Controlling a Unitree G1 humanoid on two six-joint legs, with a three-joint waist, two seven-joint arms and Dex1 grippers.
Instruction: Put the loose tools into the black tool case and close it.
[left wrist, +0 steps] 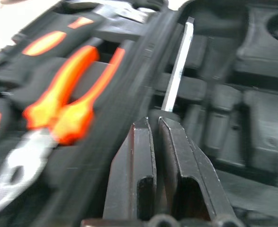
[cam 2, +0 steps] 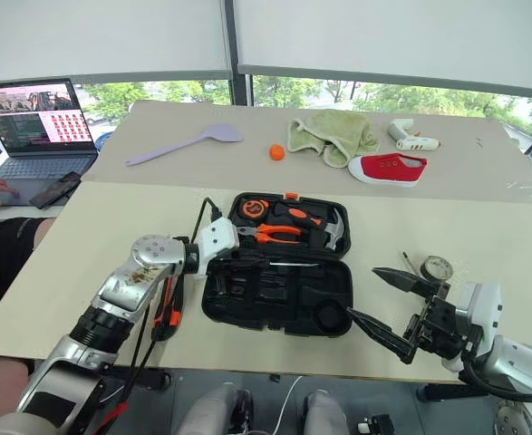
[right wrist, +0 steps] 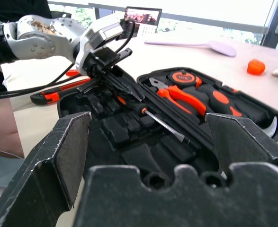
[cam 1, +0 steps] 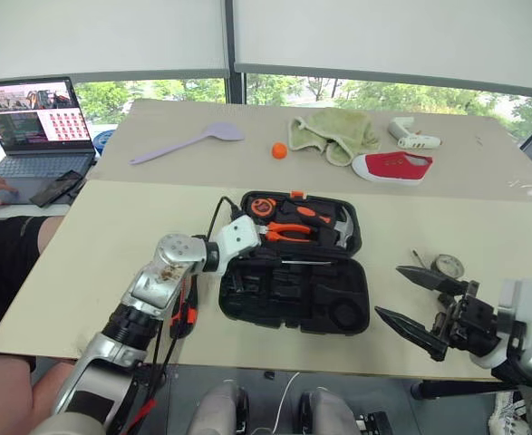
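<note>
One screwdriver (right wrist: pixel 150 117) lies in the open black tool case (cam 1: pixel 338 313) at the closed left claw (right wrist: pixel 129 92); the utility knife (cam 1: pixel 186 313) and tape roll (cam 1: pixel 448 266) remain on the table (cam 1: pixel 102 263), right claw (cam 1: pixel 411 304) gaping empty.

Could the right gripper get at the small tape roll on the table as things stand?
Probably yes. The right gripper hangs with its fingers wide open just beside the tape roll, which lies on bare table right of the black tool case, with nothing between them.

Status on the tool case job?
Early. One screwdriver lies in the open black tool case, the left pincer shut at its handle. Left to do: the utility knife beside the case, the tape roll near the open right pincer, then closing.
</note>
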